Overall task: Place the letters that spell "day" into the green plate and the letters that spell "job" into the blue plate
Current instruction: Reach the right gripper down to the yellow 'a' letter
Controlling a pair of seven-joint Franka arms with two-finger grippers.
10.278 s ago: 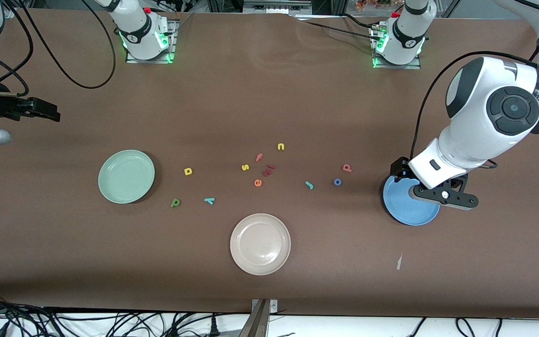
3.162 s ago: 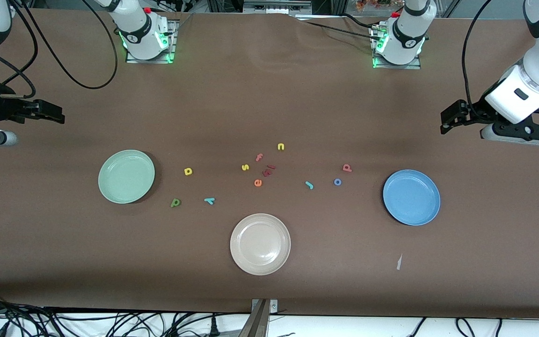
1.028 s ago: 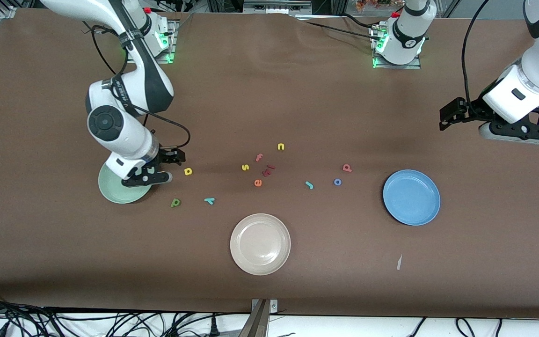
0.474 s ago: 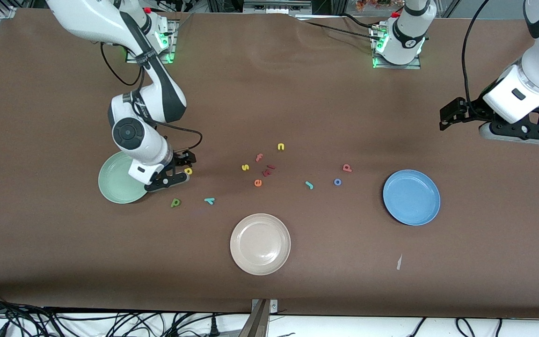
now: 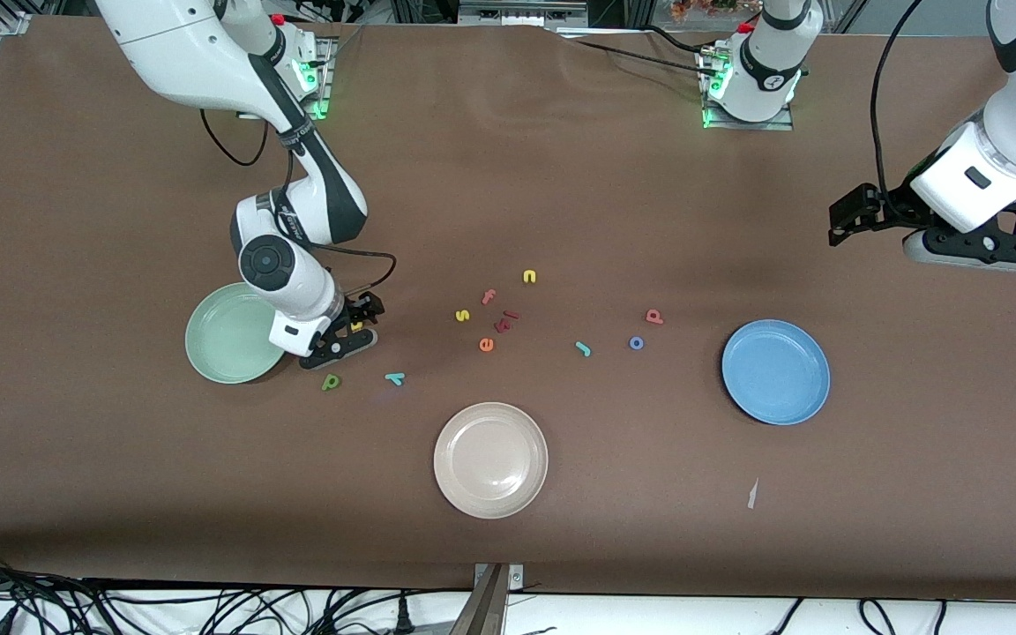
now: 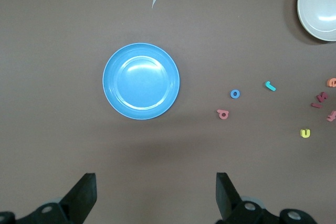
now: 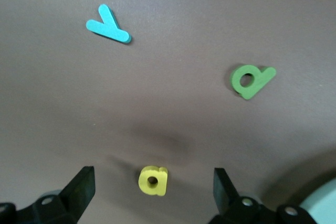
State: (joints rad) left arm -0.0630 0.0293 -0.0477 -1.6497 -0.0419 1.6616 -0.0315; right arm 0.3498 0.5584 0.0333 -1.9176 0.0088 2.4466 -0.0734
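Note:
My right gripper (image 5: 360, 317) (image 7: 153, 174) hangs open low over the yellow round-bowled letter (image 5: 356, 325) (image 7: 153, 180), one finger on each side, not touching it. The dark green letter (image 5: 330, 382) (image 7: 251, 81) and the teal "y" (image 5: 394, 378) (image 7: 108, 26) lie nearer the front camera. The green plate (image 5: 212, 339) sits beside them, partly covered by the right arm. The teal "j" (image 5: 583, 349) (image 6: 270, 86), blue "o" (image 5: 637, 343) (image 6: 235, 94) and salmon letter (image 5: 654, 316) (image 6: 223, 114) lie beside the empty blue plate (image 5: 775, 371) (image 6: 140, 81). My left gripper (image 5: 852, 220) (image 6: 156, 182) waits open, raised at its end of the table.
A beige-white plate (image 5: 490, 459) (image 6: 320, 3) sits nearest the front camera. Mid-table lie a yellow "s" (image 5: 462, 315), yellow "n" (image 5: 529, 277), pink "f" (image 5: 489, 296), orange "e" (image 5: 486, 345) and dark red pieces (image 5: 505, 321). A paper scrap (image 5: 751, 494) lies near the blue plate.
My right arm has swung from its end of the table toward mid-table, bringing its open fingers down around the yellow letter. The left arm has risen and moved away from the blue plate.

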